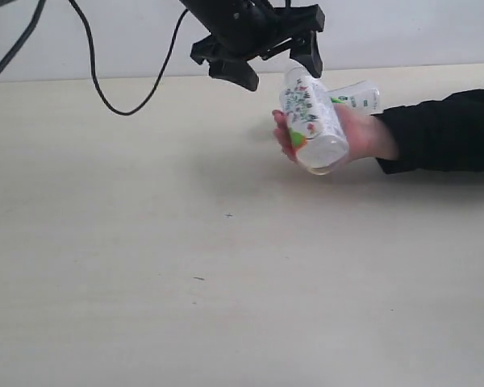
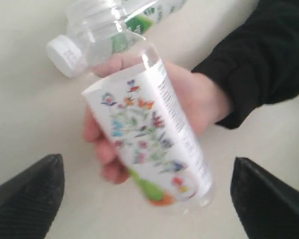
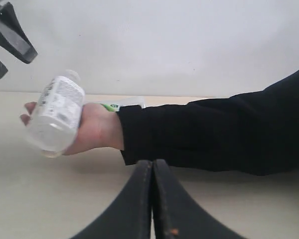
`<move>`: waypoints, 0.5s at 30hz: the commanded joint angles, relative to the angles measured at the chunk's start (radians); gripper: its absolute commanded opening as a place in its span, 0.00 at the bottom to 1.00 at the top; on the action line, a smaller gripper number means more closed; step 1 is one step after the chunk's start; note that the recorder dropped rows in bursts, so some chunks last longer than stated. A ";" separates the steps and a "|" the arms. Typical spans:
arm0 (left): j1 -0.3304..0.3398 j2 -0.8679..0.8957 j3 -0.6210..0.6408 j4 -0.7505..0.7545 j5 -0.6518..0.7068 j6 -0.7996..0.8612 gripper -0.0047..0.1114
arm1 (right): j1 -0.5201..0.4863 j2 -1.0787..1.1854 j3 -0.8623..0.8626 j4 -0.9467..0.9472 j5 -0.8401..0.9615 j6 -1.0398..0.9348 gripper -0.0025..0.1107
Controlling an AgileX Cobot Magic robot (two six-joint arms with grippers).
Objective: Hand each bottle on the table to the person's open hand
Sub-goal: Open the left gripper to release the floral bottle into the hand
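Observation:
The floral-label bottle (image 1: 310, 121) rests tilted in the person's hand (image 1: 363, 135), which comes in from the right in a black sleeve (image 1: 448, 129). My left gripper (image 1: 281, 66) hangs open just above it, its fingers (image 2: 27, 196) wide apart and off the bottle (image 2: 149, 137). The white-green label bottle (image 1: 356, 97) lies on the table (image 1: 185, 266) behind the hand; its white cap (image 2: 65, 55) shows in the left wrist view. My right gripper (image 3: 152, 169) is shut and empty, high over the table in front of the sleeve (image 3: 214, 134). The red-capped bottles are out of view.
A black cable (image 1: 113, 89) loops down onto the back of the table at the left. A pale wall (image 3: 164, 40) rises behind the table.

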 commanded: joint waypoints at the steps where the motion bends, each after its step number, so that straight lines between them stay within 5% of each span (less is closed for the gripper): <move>1: 0.001 -0.053 -0.004 0.000 0.128 0.132 0.67 | -0.006 -0.007 0.005 -0.002 -0.014 0.000 0.02; 4: 0.001 -0.062 -0.004 -0.007 0.180 0.132 0.41 | -0.006 -0.007 0.005 -0.002 -0.014 0.000 0.02; 7: 0.001 -0.072 0.019 -0.007 0.178 0.132 0.03 | -0.006 -0.007 0.005 -0.002 -0.014 0.000 0.02; 15: 0.001 -0.174 0.257 -0.066 -0.082 0.263 0.04 | -0.006 -0.007 0.005 -0.004 -0.014 0.000 0.02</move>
